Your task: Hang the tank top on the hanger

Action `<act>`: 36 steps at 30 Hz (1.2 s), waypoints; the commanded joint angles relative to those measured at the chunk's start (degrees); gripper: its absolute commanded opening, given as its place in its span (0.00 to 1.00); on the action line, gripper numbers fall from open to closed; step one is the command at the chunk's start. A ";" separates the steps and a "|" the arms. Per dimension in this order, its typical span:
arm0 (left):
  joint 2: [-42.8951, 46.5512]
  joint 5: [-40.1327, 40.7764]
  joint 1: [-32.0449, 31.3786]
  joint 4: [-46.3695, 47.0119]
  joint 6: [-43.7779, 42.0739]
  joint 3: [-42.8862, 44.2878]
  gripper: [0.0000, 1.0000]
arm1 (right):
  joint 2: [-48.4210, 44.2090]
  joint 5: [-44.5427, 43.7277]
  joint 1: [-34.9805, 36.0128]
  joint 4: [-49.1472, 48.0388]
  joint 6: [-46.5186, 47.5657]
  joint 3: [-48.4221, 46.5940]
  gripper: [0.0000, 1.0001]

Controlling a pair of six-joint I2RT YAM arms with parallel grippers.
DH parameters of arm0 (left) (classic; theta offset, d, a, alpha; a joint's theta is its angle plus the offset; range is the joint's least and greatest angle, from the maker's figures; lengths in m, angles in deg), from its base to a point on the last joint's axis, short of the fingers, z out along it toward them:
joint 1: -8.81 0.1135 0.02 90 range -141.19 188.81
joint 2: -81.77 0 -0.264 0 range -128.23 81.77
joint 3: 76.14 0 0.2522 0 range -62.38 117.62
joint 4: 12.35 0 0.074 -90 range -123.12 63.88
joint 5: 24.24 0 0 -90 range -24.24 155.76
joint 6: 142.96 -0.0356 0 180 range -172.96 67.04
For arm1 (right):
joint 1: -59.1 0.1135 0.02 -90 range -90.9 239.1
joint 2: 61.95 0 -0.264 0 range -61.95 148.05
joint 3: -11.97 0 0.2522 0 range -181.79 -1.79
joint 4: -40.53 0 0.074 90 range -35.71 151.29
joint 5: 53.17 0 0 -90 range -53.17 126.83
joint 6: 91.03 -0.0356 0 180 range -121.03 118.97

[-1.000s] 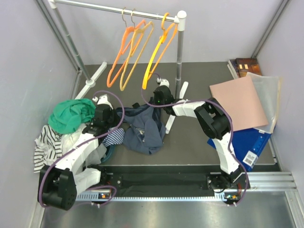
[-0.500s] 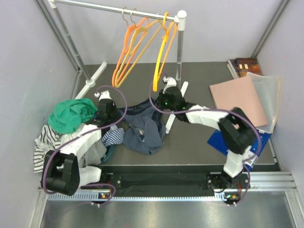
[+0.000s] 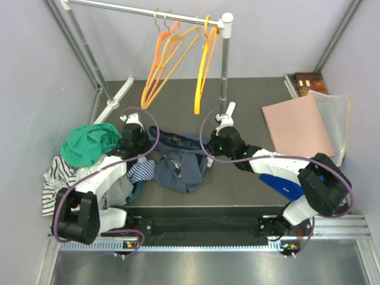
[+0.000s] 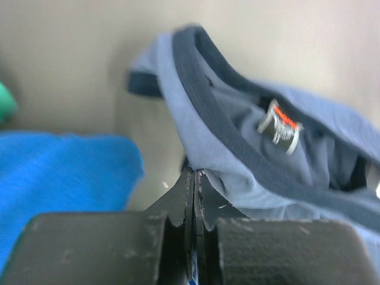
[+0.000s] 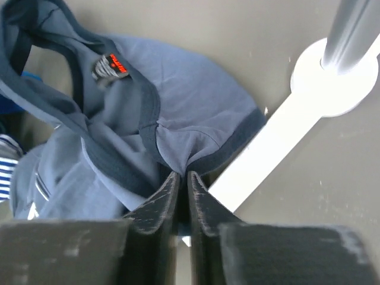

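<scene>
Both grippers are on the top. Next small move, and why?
Probably raise both grippers together, keeping them apart. The left gripper and right gripper each pinch an edge of the top, which lies slack between them, while the hanger hangs further back. Lifting should stretch the opening before it goes to the hanger.

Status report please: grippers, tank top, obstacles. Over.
Both shut on the tank top: left gripper, right gripper. The hanger hangs bare on the rail. Beside right gripper: rack foot.
</scene>
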 commanded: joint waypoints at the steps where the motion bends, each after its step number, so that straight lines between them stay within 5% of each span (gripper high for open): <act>1: 0.34 -7.65 0.21 2.17 1.75 -2.57 0.02 | -1.09 -1.31 0.62 2.58 0.67 -2.14 0.29; 2: 0.52 -7.48 0.21 1.55 2.19 -2.58 0.29 | -1.79 -2.10 0.62 3.47 1.19 -2.32 0.37; 4: 1.92 -6.52 0.21 1.02 2.89 -2.49 0.67 | -4.86 -4.03 1.05 5.14 3.30 -2.41 0.64; 6: 3.76 -5.64 0.21 0.67 3.25 -2.05 0.99 | -8.89 -5.00 1.23 6.28 5.75 -1.80 0.72; 8: 4.73 -5.28 0.21 -0.64 3.25 -0.65 0.99 | -12.15 -7.98 1.76 8.65 6.56 -1.18 0.80; 16: 6.76 1.04 0.29 -1.44 3.16 1.12 0.99 | -33.68 -13.53 2.90 18.32 12.53 1.37 0.81; 21: 5.36 1.31 0.29 -0.91 2.81 2.78 0.99 | -40.73 -13.09 2.90 17.81 17.54 -5.46 0.84; 30: 5.79 1.40 0.38 -1.00 1.75 3.23 0.99 | -34.32 -3.16 2.90 -1.67 22.03 -18.92 0.84; 36: 7.20 2.10 0.38 -1.09 1.58 2.08 0.99 | -23.87 -1.67 2.90 -2.50 22.91 -30.96 0.83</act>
